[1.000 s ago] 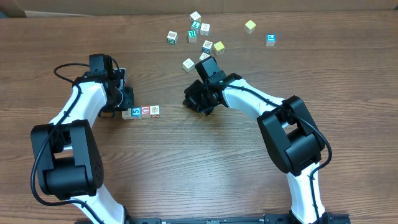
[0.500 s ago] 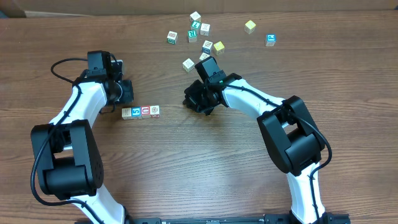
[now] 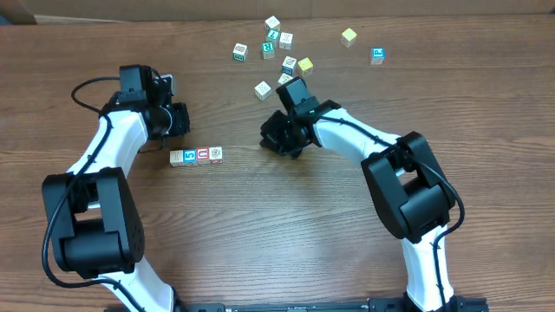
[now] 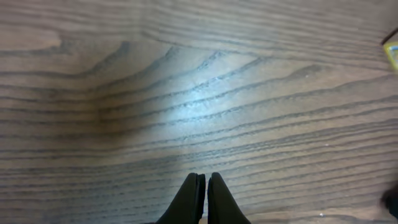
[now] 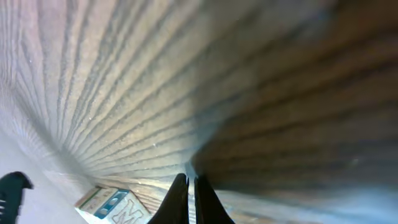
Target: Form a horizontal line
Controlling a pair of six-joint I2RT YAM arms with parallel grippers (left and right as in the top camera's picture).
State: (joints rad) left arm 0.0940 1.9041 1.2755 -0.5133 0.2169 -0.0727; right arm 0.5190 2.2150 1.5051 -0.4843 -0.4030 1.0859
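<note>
Overhead: block row (image 3: 196, 156) lay left-centre on table (image 3: 260, 225), four cubes touching, aligned horiz. Loose blocks (image 3: 268, 50) scattered far side, well apart from row; judged supply for extending line. L gripper (image 4: 205, 179) just beyond row, fingers pressed together, empty. R gripper (image 5: 188, 182) betw. row and loose blocks, fingers near-closed, empty; judged staged for next pick.

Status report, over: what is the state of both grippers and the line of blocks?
Grippers: left gripper shut, empty; right gripper shut, empty. Row of blocks lies straight, near left gripper, not touching. Loose blocks scattered beyond right gripper; nothing in the way.
</note>
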